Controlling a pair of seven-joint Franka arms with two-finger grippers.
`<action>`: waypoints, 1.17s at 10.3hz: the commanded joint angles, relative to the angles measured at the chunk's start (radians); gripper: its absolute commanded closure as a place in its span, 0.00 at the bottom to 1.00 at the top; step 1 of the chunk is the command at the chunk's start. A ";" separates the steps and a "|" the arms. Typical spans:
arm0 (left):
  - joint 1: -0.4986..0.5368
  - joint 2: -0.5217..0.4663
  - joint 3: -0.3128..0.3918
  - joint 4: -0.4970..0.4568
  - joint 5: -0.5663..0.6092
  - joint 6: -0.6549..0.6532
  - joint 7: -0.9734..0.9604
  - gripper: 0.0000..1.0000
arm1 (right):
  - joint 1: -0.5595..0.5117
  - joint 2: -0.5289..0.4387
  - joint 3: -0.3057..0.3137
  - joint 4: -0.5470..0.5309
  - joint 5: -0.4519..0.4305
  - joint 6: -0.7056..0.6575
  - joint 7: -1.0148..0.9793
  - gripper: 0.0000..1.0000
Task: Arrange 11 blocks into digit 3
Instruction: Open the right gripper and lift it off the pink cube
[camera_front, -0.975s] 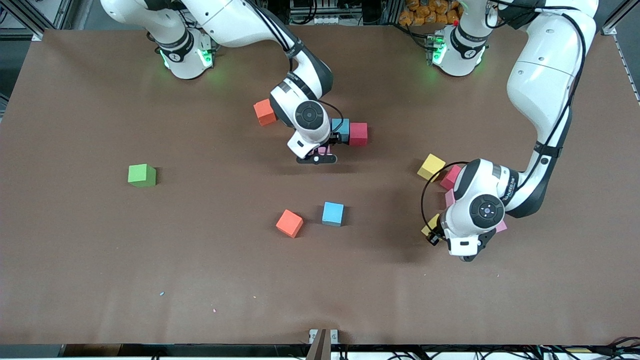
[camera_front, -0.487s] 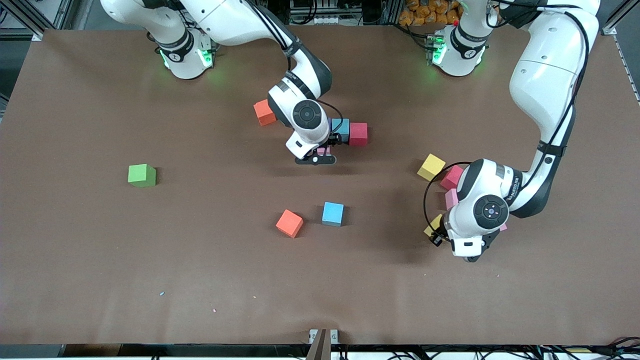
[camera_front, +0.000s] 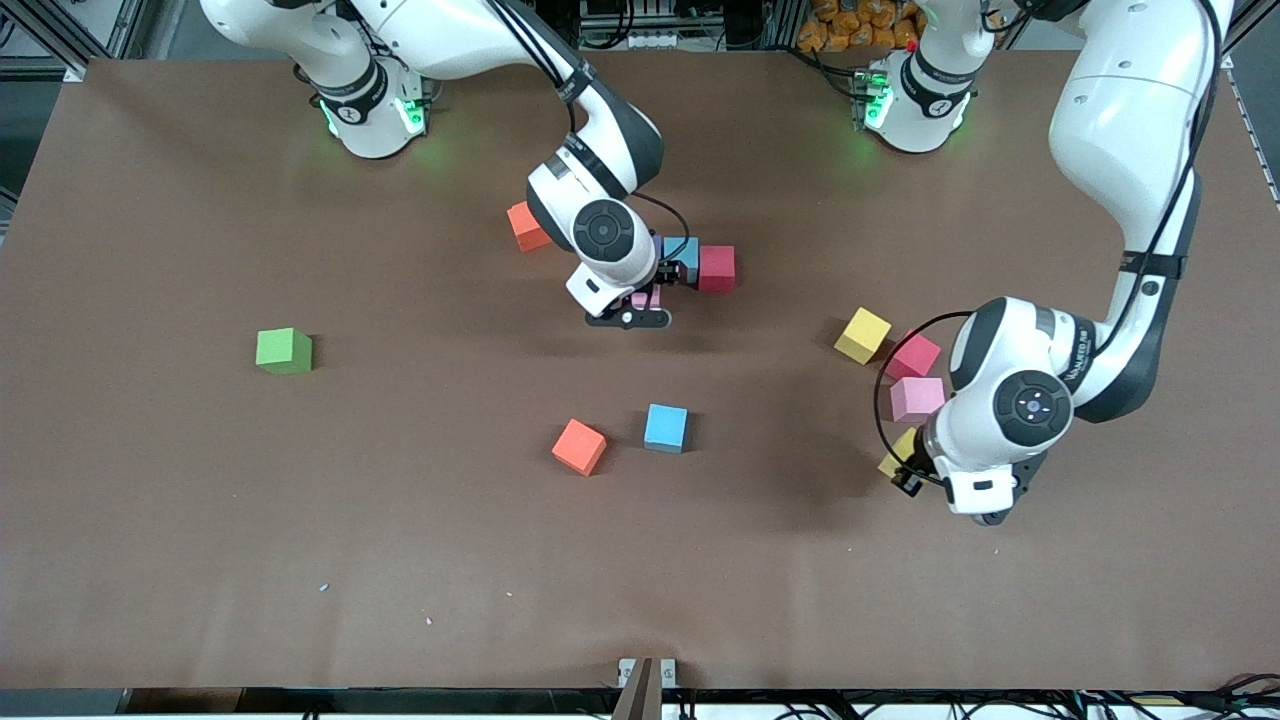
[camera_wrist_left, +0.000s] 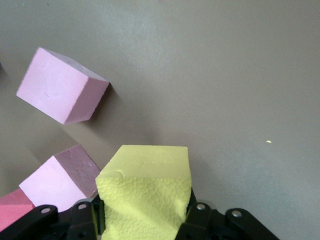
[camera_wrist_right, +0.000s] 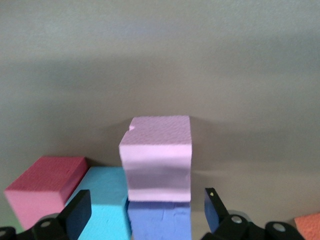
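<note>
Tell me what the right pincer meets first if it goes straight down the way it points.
Most likely the pink block, which sits between the open fingers of the right pincer, apparently resting on the table beside a purple block; depth is hard to judge.

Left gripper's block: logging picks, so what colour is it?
Yellow block, held by the left gripper; clearest in the left wrist view.

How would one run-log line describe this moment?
left tool: shut on yellow block | right tool: open, around pink block | pink block: on table, beside purple block
</note>
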 joint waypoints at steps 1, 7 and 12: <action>-0.012 -0.038 -0.013 -0.010 0.011 -0.030 -0.035 1.00 | -0.005 -0.032 0.000 -0.004 0.000 -0.052 -0.079 0.00; -0.016 -0.067 -0.076 -0.009 -0.026 -0.084 -0.117 1.00 | -0.003 -0.243 0.000 -0.266 -0.175 -0.083 -0.340 0.00; -0.033 -0.128 -0.214 -0.007 -0.026 -0.269 -0.365 1.00 | 0.050 -0.441 0.004 -0.600 -0.177 0.065 -0.436 0.00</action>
